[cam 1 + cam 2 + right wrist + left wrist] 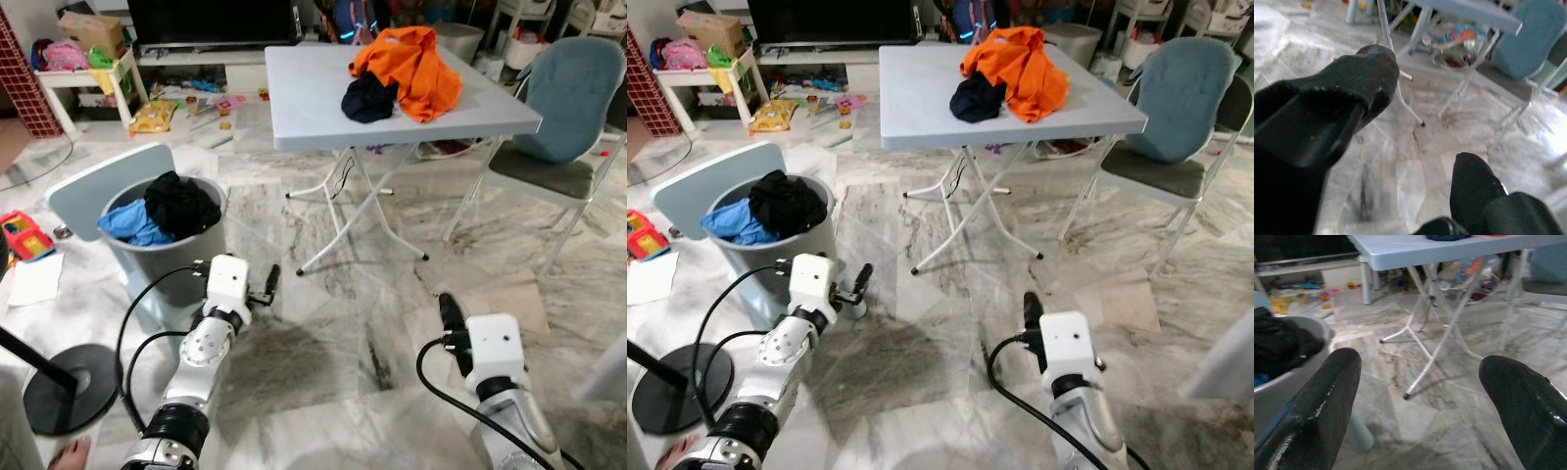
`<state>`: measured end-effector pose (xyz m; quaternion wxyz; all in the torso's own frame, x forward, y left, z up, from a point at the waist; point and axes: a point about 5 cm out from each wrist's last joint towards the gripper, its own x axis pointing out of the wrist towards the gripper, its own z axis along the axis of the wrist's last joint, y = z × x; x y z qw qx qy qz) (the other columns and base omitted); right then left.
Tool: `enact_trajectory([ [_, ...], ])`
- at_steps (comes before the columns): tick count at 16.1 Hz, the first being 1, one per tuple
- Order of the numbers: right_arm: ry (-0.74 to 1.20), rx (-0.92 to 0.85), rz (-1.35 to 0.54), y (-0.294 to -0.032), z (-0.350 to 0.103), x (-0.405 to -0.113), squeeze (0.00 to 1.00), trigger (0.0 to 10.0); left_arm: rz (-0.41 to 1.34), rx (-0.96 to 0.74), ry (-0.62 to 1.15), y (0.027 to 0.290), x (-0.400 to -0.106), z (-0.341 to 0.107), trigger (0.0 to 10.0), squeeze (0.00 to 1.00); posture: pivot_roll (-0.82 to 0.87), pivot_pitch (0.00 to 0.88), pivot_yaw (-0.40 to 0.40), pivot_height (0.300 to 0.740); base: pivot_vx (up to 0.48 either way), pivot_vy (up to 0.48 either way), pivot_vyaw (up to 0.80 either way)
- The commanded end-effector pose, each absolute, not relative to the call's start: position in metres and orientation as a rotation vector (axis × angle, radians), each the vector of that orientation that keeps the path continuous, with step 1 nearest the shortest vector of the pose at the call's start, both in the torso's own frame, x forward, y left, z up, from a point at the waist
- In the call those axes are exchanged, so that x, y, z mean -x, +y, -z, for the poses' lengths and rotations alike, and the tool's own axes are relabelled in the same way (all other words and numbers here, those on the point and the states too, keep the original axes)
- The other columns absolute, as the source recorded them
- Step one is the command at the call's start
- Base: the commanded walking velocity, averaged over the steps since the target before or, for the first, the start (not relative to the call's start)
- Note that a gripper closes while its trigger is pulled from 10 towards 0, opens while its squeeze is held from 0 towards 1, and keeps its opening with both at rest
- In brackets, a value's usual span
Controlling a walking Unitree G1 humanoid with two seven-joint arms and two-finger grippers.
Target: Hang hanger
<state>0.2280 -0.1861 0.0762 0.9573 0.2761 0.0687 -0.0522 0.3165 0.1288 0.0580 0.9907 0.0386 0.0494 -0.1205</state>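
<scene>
The hanger cannot be made out anywhere, so where it lies relative to either gripper cannot be told. If it is among the clothes, they hide it. An orange garment (416,64) and a dark garment (369,98) are heaped at the upper right of the head views, on the middle of the folding table (294,88). A black cloth (181,204) and a blue cloth (132,223) fill the grey bin (167,259) at centre left, covering whatever lies beneath. A pale blue chair's backrest stands behind the bin.

At the lower left, a black round base (64,387) carries a dark pole that the frame's left edge cuts off. What looks like a bare foot (69,455) is clipped by the bottom edge. The blue chair (568,98) at the upper right is cut by the right edge, and the dark screen (211,20) by the top.

The left gripper (266,284) sits at the lower left, just beside the bin's wall. In its wrist view the fingers (1327,396) stand wide apart with only marble floor (353,323) and the table's legs between them. The right gripper (448,313) is at the lower right, low over the floor. Its wrist view is blurred, but the fingers (1361,73) are spread and hold nothing.
</scene>
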Motion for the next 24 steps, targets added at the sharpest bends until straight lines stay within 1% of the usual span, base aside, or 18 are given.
enact_trajectory([
  [1, 0.130, -0.507, 0.070, -0.180, -0.078, -0.229, 0.00, 10.0, 0.246, -0.075, 0.094, 0.128, -0.321, -0.063, 10.0, 0.00, 0.04, 0.000, -0.032, 0.740, 0.000, 0.000, 0.00],
  [2, 0.124, -0.392, 0.098, -0.181, -0.079, -0.231, 0.00, 10.0, 0.249, -0.072, 0.096, 0.127, -0.321, -0.063, 10.0, 0.00, 0.04, 0.000, -0.032, 0.740, 0.000, 0.000, 0.00],
  [3, 0.145, -0.532, 0.078, -0.178, -0.079, -0.230, 0.00, 10.0, 0.252, -0.070, 0.099, 0.126, -0.322, -0.063, 10.0, 0.00, 0.05, 0.000, -0.035, 0.740, 0.000, 0.000, 0.00],
  [6, 0.105, -0.553, 0.105, -0.183, -0.083, -0.230, 0.00, 10.0, 0.255, -0.061, 0.102, 0.126, -0.322, -0.063, 10.0, 0.00, 0.04, 0.000, -0.035, 0.740, 0.000, 0.000, 0.00],
  [7, 0.065, -0.533, 0.076, -0.182, -0.088, -0.229, 0.00, 10.0, 0.257, -0.059, 0.105, 0.126, -0.322, -0.063, 10.0, 0.00, 0.04, 0.000, -0.035, 0.740, 0.000, 0.000, 0.00],
  [8, 0.061, -0.475, 0.087, -0.184, -0.089, -0.229, 0.00, 10.0, 0.258, -0.058, 0.106, 0.126, -0.321, -0.062, 10.0, 0.00, 0.04, 0.000, -0.034, 0.740, 0.000, 0.000, 0.00],
  [9, 0.001, -0.343, 0.090, -0.185, -0.094, -0.227, 0.00, 10.0, 0.258, -0.056, 0.108, 0.126, -0.321, -0.062, 10.0, 0.00, 0.04, 0.000, -0.035, 0.740, 0.000, 0.000, 0.00],
  [10, 0.023, -0.343, 0.108, -0.187, -0.092, -0.226, 0.00, 10.0, 0.264, -0.051, 0.110, 0.126, -0.321, -0.063, 10.0, 0.00, 0.04, 0.000, -0.035, 0.740, 0.000, 0.000, 0.00],
  [12, 0.052, -0.381, 0.126, -0.189, -0.087, -0.225, 0.00, 10.0, 0.271, -0.048, 0.109, 0.125, -0.321, -0.063, 10.0, 0.00, 0.05, 0.000, -0.037, 0.740, 0.000, 0.000, 0.00],
  [13, 0.117, -0.371, 0.149, -0.189, -0.079, -0.222, 0.00, 10.0, 0.276, -0.047, 0.112, 0.125, -0.320, -0.062, 10.0, 0.00, 0.05, 0.000, -0.040, 0.740, 0.000, 0.000, 0.00],
  [14, 0.138, -0.376, 0.152, -0.188, -0.076, -0.221, 0.00, 10.0, 0.277, -0.046, 0.114, 0.126, -0.320, -0.062, 10.0, 0.00, 0.05, 0.000, -0.040, 0.740, 0.000, 0.000, 0.00],
  [16, 0.126, -0.556, 0.183, -0.189, -0.078, -0.221, 0.00, 10.0, 0.281, -0.039, 0.127, 0.125, -0.317, -0.058, 10.0, 0.00, 0.05, 0.000, -0.047, 0.740, 0.000, 0.000, 0.00],
  [17, 0.151, -0.556, 0.191, -0.189, -0.077, -0.222, 0.00, 10.0, 0.282, -0.039, 0.127, 0.124, -0.317, -0.058, 10.0, 0.00, 0.05, 0.000, -0.047, 0.740, 0.000, 0.000, 0.00],
  [18, 0.130, -0.555, 0.191, -0.190, -0.078, -0.224, 0.00, 10.0, 0.283, -0.039, 0.127, 0.124, -0.317, -0.058, 10.0, 0.00, 0.05, 0.000, -0.046, 0.740, 0.000, 0.000, 0.00],
  [19, 0.082, -0.639, 0.176, -0.191, -0.082, -0.226, 0.00, 10.0, 0.286, -0.039, 0.128, 0.123, -0.317, -0.058, 10.0, 0.00, 0.05, 0.000, -0.046, 0.740, 0.000, 0.000, 0.00],
  [21, 0.061, -0.742, 0.212, -0.196, -0.083, -0.225, 0.00, 10.0, 0.287, -0.041, 0.127, 0.123, -0.319, -0.059, 10.0, 0.00, 0.05, 0.000, -0.044, 0.740, 0.000, 0.000, 0.00],
  [23, 0.095, -0.708, 0.179, -0.192, -0.080, -0.222, 0.00, 10.0, 0.287, -0.042, 0.127, 0.124, -0.320, -0.060, 10.0, 0.00, 0.04, 0.000, -0.035, 0.740, 0.000, 0.000, 0.00],
  [24, 0.131, -0.647, 0.151, -0.186, -0.078, -0.220, 0.00, 10.0, 0.288, -0.041, 0.126, 0.124, -0.320, -0.061, 10.0, 0.00, 0.04, 0.000, -0.032, 0.740, 0.000, 0.000, 0.00],
])
